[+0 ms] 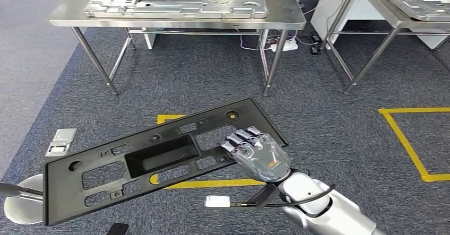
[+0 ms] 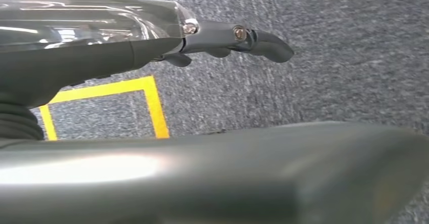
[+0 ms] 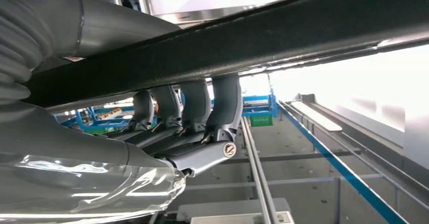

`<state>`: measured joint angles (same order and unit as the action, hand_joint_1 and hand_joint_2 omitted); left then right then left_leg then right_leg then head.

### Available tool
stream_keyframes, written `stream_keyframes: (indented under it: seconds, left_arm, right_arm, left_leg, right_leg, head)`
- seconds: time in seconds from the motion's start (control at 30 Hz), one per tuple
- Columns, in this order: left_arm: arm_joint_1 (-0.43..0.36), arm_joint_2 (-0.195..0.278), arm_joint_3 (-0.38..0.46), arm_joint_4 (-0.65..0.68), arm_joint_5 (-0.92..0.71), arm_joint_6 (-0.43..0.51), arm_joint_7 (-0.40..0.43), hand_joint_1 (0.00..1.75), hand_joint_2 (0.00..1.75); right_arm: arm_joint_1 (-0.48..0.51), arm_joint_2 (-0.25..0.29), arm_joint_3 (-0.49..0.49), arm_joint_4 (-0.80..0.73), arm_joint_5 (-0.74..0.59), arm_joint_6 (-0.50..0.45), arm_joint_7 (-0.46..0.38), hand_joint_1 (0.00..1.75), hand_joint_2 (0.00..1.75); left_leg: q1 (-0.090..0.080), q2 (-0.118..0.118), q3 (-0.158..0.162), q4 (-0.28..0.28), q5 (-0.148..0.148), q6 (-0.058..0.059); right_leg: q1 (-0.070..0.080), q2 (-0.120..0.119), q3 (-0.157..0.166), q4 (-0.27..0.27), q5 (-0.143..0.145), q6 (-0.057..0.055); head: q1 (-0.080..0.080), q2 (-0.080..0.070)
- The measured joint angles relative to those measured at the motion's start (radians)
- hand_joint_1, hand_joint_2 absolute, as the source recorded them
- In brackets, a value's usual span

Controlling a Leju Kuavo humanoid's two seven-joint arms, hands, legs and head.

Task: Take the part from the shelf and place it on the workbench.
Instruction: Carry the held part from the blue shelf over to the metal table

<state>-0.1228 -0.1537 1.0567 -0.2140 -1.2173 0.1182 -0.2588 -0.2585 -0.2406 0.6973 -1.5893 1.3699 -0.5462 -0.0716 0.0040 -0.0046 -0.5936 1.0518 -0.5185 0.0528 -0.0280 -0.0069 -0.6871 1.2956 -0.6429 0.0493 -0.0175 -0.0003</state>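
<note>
The part [image 1: 159,155] is a long black plastic panel with several cutouts and a deep middle recess. It hangs tilted over the carpet in the head view. My right hand [image 1: 257,155] grips its near edge towards the right end, with the fingers [image 1: 245,138] curled over the top at a cutout. In the right wrist view the part [image 3: 253,37] is a dark bar across my right hand [image 3: 167,133], whose fingers hook around it. My left hand [image 2: 126,52] hangs above the floor, fingers [image 2: 263,42] stretched out and holding nothing. The steel workbench [image 1: 159,23] stands ahead.
A large grey metal plate [image 1: 175,4] lies on the workbench. A second steel table [image 1: 379,13] at the right carries another plate [image 1: 419,4]. Yellow floor tape [image 1: 408,145] marks squares on the carpet. A small silver item [image 1: 62,141] and a round silver base [image 1: 21,200] lie at the left.
</note>
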Motion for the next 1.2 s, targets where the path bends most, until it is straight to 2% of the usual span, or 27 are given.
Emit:
stream_keyframes:
  seconds: [0.07,0.1,0.13,0.2,0.3,0.33,0.37,0.43,0.47,0.5,0.53,0.6,0.63,0.67,0.73,0.8,0.83,0.87,0.93,0.97,1.0,1.03,1.1,1.13,1.17,1.2]
  left_arm:
    - [0.001,0.000,0.000,0.000,0.000,0.000,0.000,0.00,1.75]
    - [0.000,-0.001,0.000,0.000,0.000,0.000,0.001,0.00,1.75]
    - [0.000,-0.002,0.000,0.000,0.000,0.001,0.001,0.00,1.75]
    - [0.000,-0.003,0.000,0.000,0.000,0.001,0.001,0.00,1.75]
    - [-0.001,-0.002,0.000,0.000,0.000,0.003,0.001,0.00,1.75]
    - [-0.002,-0.002,0.000,0.000,0.000,0.004,0.001,0.00,1.75]
    - [-0.002,-0.001,0.000,0.000,0.000,0.004,0.001,0.00,1.75]
    - [0.000,-0.001,0.000,0.000,0.000,0.005,0.001,0.00,1.75]
    - [0.001,-0.001,0.000,0.000,0.000,0.005,0.001,0.00,1.75]
    - [0.003,-0.001,0.000,0.000,0.000,0.005,0.001,0.00,1.75]
    - [0.003,-0.001,0.000,0.000,0.000,0.005,0.001,0.00,1.75]
    - [0.003,0.000,0.000,0.000,0.000,0.004,0.002,0.00,1.75]
    - [0.003,0.000,0.000,0.000,0.000,0.004,0.002,0.00,1.75]
    - [0.002,0.000,0.000,0.000,-0.001,0.004,0.004,0.00,1.75]
    - [0.003,0.001,-0.001,0.000,-0.001,0.003,0.006,0.00,1.75]
    - [0.005,0.001,-0.001,0.000,-0.001,0.003,0.008,0.00,1.75]
    - [0.004,0.001,-0.001,0.000,-0.002,0.002,0.009,0.00,1.75]
    - [0.003,0.001,-0.001,0.000,-0.002,0.002,0.009,0.00,1.75]
    - [0.002,0.001,-0.001,0.000,-0.002,0.000,0.010,0.00,1.75]
    - [0.002,0.001,-0.002,0.000,-0.002,-0.001,0.011,0.00,1.75]
    - [0.003,0.001,-0.002,0.000,-0.002,-0.001,0.011,0.00,1.75]
    - [0.003,0.001,-0.002,0.000,-0.002,-0.001,0.011,0.00,1.75]
    - [0.003,0.001,-0.002,0.000,-0.002,-0.001,0.011,0.00,1.75]
    - [0.002,0.001,-0.002,0.000,-0.002,-0.001,0.011,0.00,1.75]
    - [0.001,0.000,-0.002,0.000,-0.002,-0.001,0.012,0.00,1.75]
    - [0.002,0.000,-0.003,0.000,-0.002,-0.001,0.013,0.00,1.75]
  right_arm:
    - [0.001,0.000,-0.001,0.000,0.001,-0.001,0.000,1.75,1.75]
    - [0.001,-0.001,-0.001,0.000,0.002,-0.001,0.000,1.75,1.75]
    - [0.001,-0.001,-0.001,0.000,0.002,-0.001,0.001,1.75,1.75]
    - [0.001,-0.001,-0.002,0.000,0.004,-0.002,0.001,1.75,1.75]
    - [0.001,-0.001,-0.004,-0.001,0.008,-0.004,0.003,1.75,1.75]
    - [0.001,0.000,-0.004,-0.001,0.009,-0.004,0.004,1.75,1.75]
    - [0.001,0.000,-0.004,-0.001,0.009,-0.005,0.005,1.75,1.75]
    - [0.004,0.001,-0.003,-0.001,0.010,-0.005,0.007,1.75,1.75]
    - [0.007,0.001,-0.003,-0.001,0.010,-0.005,0.007,1.75,1.75]
    - [0.009,0.001,-0.003,-0.001,0.011,-0.005,0.007,1.75,1.75]
    - [0.011,0.001,-0.003,-0.001,0.011,-0.005,0.007,1.75,1.75]
    - [0.012,0.001,-0.004,-0.001,0.010,-0.006,0.008,1.75,1.75]
    - [0.012,0.001,-0.004,-0.001,0.009,-0.006,0.008,1.75,1.75]
    - [0.011,0.001,-0.004,-0.001,0.009,-0.007,0.009,1.75,1.75]
    - [0.011,0.001,-0.006,-0.002,0.007,-0.009,0.009,1.75,1.75]
    - [0.010,-0.001,-0.010,-0.006,-0.003,-0.005,0.008,1.75,1.75]
    - [0.009,-0.002,-0.012,-0.008,-0.015,0.000,0.007,1.75,1.75]
    - [0.009,-0.005,-0.015,-0.009,-0.028,0.007,0.004,1.75,1.75]
    - [0.009,-0.012,-0.018,-0.010,-0.048,0.019,-0.002,1.75,1.75]
    - [0.010,-0.015,-0.019,-0.010,-0.052,0.022,-0.004,1.75,1.75]
    - [0.011,-0.018,-0.020,-0.010,-0.053,0.023,-0.005,1.75,1.75]
    - [0.011,-0.020,-0.021,-0.010,-0.054,0.023,-0.006,1.75,1.75]
    - [0.012,-0.023,-0.025,-0.012,-0.052,0.019,-0.007,1.75,1.75]
    - [0.012,-0.023,-0.027,-0.014,-0.048,0.016,-0.007,1.75,1.75]
    - [0.012,-0.023,-0.029,-0.017,-0.044,0.014,-0.007,1.75,1.75]
    - [0.012,-0.024,-0.029,-0.019,-0.041,0.012,-0.007,1.75,1.75]
  left_leg:
    - [-0.003,-0.005,0.014,0.000,-0.009,-0.001]
    - [-0.005,-0.007,0.018,0.001,-0.014,-0.004]
    - [-0.006,-0.008,0.020,0.002,-0.018,-0.007]
    - [-0.006,-0.009,0.018,0.001,-0.021,-0.017]
    - [-0.005,-0.009,0.018,0.013,-0.036,-0.034]
    - [-0.004,-0.008,0.005,0.043,-0.053,-0.041]
    - [-0.001,-0.008,-0.021,0.094,-0.078,-0.047]
    - [0.007,-0.007,-0.093,0.220,-0.123,-0.059]
    - [0.010,-0.006,-0.119,0.259,-0.126,-0.063]
    - [0.013,-0.005,-0.128,0.261,-0.108,-0.065]
    - [0.015,-0.004,-0.117,0.224,-0.072,-0.066]
    - [0.015,-0.002,-0.067,0.102,0.007,-0.065]
    - [0.014,-0.001,-0.045,0.054,0.025,-0.061]
    - [0.011,-0.001,-0.033,0.028,0.027,-0.055]
    - [0.007,-0.002,-0.027,0.016,0.013,-0.042]
    - [0.009,-0.003,-0.022,0.009,0.011,-0.030]
    - [0.010,-0.003,-0.018,0.005,0.011,-0.024]
    - [0.011,-0.001,-0.014,0.003,0.009,-0.018]
    - [0.007,0.002,-0.009,0.002,0.004,-0.009]
    - [0.005,0.004,-0.006,0.003,0.001,-0.006]
    - [0.003,0.005,-0.002,0.003,-0.002,-0.005]
    - [0.002,0.005,0.003,0.003,-0.006,-0.005]
    - [0.002,0.004,0.016,0.003,-0.016,-0.010]
    - [0.001,0.004,0.020,0.004,-0.020,-0.014]
    - [0.000,0.004,0.020,0.005,-0.023,-0.019]
    - [-0.001,0.004,0.018,0.006,-0.025,-0.024]
  right_leg:
    - [0.006,0.003,0.035,-0.113,0.084,-0.010]
    - [0.009,0.005,0.059,-0.174,0.116,-0.016]
    - [0.013,0.007,0.076,-0.219,0.133,-0.022]
    - [0.018,0.010,0.086,-0.246,0.130,-0.028]
    - [0.011,0.007,0.097,-0.259,0.128,-0.038]
    - [0.006,0.005,0.102,-0.263,0.127,-0.042]
    - [0.004,0.003,0.106,-0.264,0.125,-0.045]
    - [0.003,-0.001,0.112,-0.264,0.118,-0.049]
    - [0.002,-0.001,0.115,-0.264,0.114,-0.049]
    - [0.002,-0.001,0.121,-0.264,0.110,-0.047]
    - [0.000,-0.001,0.128,-0.264,0.104,-0.043]
    - [-0.001,-0.001,0.146,-0.264,0.091,-0.033]
    - [0.000,-0.001,0.151,-0.263,0.085,-0.027]
    - [0.001,0.000,0.153,-0.263,0.081,-0.021]
    - [0.001,-0.001,0.153,-0.266,0.079,-0.010]
    - [-0.002,-0.001,0.154,-0.260,0.069,-0.001]
    - [-0.002,0.000,0.143,-0.233,0.052,0.002]
    - [-0.002,0.001,0.119,-0.183,0.027,0.002]
    - [-0.001,0.002,0.045,-0.050,-0.023,0.001]
    - [-0.001,0.002,0.014,-0.002,-0.029,0.001]
    - [0.000,0.003,-0.002,0.012,-0.016,0.000]
    - [0.001,0.003,0.000,-0.013,0.015,-0.002]
    - [0.005,0.003,0.042,-0.131,0.097,-0.010]
    - [0.008,0.003,0.063,-0.187,0.123,-0.015]
    - [0.011,0.003,0.076,-0.223,0.133,-0.019]
    - [0.013,0.004,0.080,-0.236,0.130,-0.022]
  head:
    - [0.000,0.000]
    - [0.000,0.000]
    - [0.000,0.000]
    - [-0.001,0.000]
    - [-0.002,0.000]
    - [-0.003,0.000]
    - [-0.004,0.000]
    - [-0.004,0.000]
    - [-0.004,0.000]
    - [-0.004,0.000]
    - [-0.004,0.000]
    - [-0.005,0.000]
    - [-0.005,0.000]
    - [-0.005,0.000]
    - [-0.005,0.000]
    - [-0.005,0.000]
    - [-0.005,0.000]
    - [-0.005,0.000]
    - [-0.005,0.000]
    - [-0.005,0.000]
    - [-0.005,0.000]
    - [-0.005,0.000]
    - [-0.005,0.000]
    - [-0.005,0.000]
    - [-0.005,0.000]
    - [-0.005,0.000]
